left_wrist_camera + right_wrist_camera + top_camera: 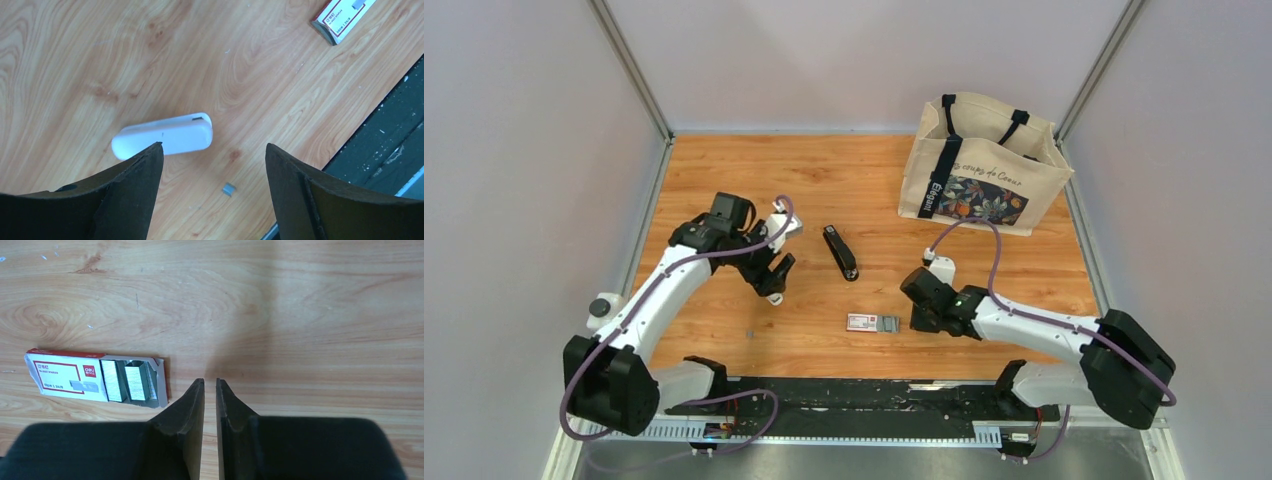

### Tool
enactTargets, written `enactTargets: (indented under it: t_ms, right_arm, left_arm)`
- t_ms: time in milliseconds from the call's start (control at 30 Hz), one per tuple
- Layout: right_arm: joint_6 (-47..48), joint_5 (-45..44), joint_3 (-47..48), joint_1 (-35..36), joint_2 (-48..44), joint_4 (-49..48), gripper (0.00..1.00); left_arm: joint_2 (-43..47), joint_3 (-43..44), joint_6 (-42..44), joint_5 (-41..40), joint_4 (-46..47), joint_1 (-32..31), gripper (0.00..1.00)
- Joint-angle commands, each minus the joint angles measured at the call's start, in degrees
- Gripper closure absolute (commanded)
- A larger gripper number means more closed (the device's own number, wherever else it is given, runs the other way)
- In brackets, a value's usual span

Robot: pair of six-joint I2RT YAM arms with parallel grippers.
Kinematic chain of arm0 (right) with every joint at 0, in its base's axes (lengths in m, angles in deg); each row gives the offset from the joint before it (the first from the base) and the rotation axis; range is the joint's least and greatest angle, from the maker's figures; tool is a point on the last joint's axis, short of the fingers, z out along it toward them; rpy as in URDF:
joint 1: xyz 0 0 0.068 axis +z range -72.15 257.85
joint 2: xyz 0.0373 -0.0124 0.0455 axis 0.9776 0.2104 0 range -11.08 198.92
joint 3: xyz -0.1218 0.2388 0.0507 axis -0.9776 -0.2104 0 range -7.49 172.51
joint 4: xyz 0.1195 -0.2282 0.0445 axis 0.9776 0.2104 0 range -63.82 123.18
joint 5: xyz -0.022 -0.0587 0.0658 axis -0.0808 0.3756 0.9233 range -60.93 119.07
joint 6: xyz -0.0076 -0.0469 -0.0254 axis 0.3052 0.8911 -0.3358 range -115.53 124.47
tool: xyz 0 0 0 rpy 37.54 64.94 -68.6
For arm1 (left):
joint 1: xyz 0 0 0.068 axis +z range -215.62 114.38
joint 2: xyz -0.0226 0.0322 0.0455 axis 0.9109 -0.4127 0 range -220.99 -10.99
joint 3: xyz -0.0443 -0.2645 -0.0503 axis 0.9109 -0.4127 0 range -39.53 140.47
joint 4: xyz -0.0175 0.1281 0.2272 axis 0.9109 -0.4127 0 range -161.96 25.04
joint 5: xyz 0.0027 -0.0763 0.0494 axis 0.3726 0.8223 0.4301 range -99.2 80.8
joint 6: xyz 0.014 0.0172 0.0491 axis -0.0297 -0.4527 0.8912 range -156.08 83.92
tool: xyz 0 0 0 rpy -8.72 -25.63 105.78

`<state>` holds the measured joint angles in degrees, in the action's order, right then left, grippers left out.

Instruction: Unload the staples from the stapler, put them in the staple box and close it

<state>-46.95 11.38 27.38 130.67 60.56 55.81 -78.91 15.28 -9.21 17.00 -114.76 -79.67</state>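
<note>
The black stapler (841,252) lies closed on the wooden table, between the two arms. A tiny grey bit of staples (229,189) rests on the wood below my left gripper (214,147); from above the bit (752,333) lies near the front edge. The left gripper (769,272) hangs open and empty, left of the stapler. My right gripper (210,381) is shut with only a thin slit between its fingers and nothing in it. From above, the right gripper (916,318) sits low just right of the staple box.
A red-and-white staple box (95,379) lies with its end open, silvery strips showing inside; from above the box (873,322) is at front centre. A white oblong object (162,135) lies by the left fingers. A printed tote bag (984,165) stands at the back right.
</note>
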Motion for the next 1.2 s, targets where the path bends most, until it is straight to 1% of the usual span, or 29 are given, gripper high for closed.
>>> enactTargets:
  t_ms: [0,33,133,400,500,600,800,833,1167]
  right_arm:
    - [-1.7,8.6,-4.4,-3.7,-4.1,-10.3,0.84]
    - [-1.7,9.9,-5.1,-4.0,-4.6,-11.1,0.84]
    - [-1.9,11.3,-6.7,-4.5,-5.1,-13.2,0.85]
    - [-2.0,14.1,-8.3,-5.6,-3.3,-18.5,0.85]
    - [-2.0,15.3,-9.0,-6.6,-3.0,-20.0,0.85]
    - [-2.1,16.5,-9.5,-6.9,-2.8,-21.5,0.85]
    - [-1.6,16.8,-9.3,-7.0,-1.3,-22.9,0.85]
    - [-1.6,18.7,-9.3,-6.9,-1.1,-23.5,0.86]
    - [-2.2,20.6,-8.9,-7.0,0.7,-25.8,0.86]
  left_arm:
    - [-3.5,0.6,2.3,-5.6,3.9,-6.5,0.2]
    - [-5.2,0.5,2.3,-6.6,4.8,-9.1,0.21]
    - [-8.4,0.7,2.3,-9.8,6.4,-13.6,0.23]
    - [-14.3,1.4,1.6,-15.0,10.1,-22.2,0.24]
    - [-17.2,2.1,1.7,-16.7,11.2,-26.1,0.24]
    - [-21.3,3.1,1.8,-17.5,11.7,-28.7,0.25]
    - [-25.8,3.7,2.8,-18.4,12.9,-32.4,0.26]
    - [-26.0,3.8,2.8,-18.3,13.0,-32.6,0.26]
    - [-26.9,4.2,2.2,-16.0,13.1,-34.7,0.27]
